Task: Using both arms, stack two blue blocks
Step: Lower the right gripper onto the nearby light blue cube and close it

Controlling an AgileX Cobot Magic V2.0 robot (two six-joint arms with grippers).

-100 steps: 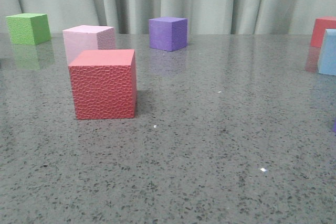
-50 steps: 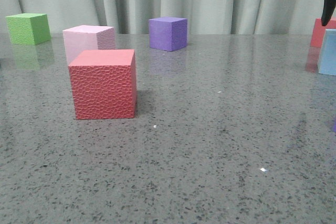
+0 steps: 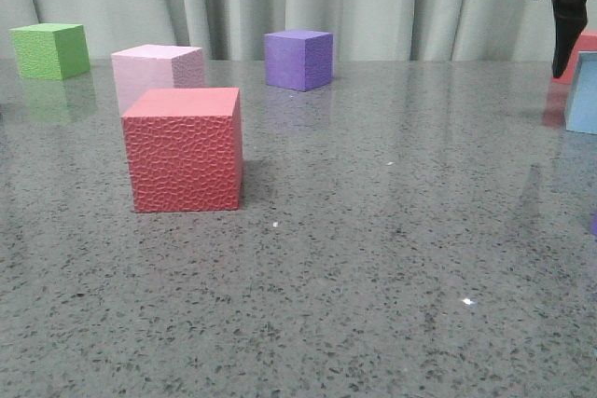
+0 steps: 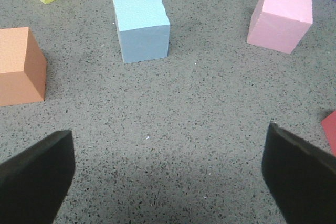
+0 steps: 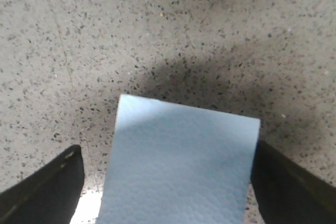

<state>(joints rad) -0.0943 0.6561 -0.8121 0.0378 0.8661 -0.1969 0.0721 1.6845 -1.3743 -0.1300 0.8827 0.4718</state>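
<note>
Here the right hand [image 5: 170, 187] is spread wide, one smooth sky-blue block [image 5: 178, 166] sitting between its fingers [image 5: 44, 192] on the speckled grey tabletop [image 5: 157, 30]; contact cannot be told. In the front view that block [image 3: 583, 95] lies at the far right edge. The left hand [image 4: 168, 177], equally wide and empty, hovers well short of the other blue block [image 4: 140, 26], between an orange cube [image 4: 18, 66] and a pink cube [image 4: 281, 18].

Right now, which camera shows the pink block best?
The left wrist view: the pink block sits whole, top and a side face visible, nothing in front. In the front view the red block covers its lower part. The right wrist view doesn't show it.
</note>
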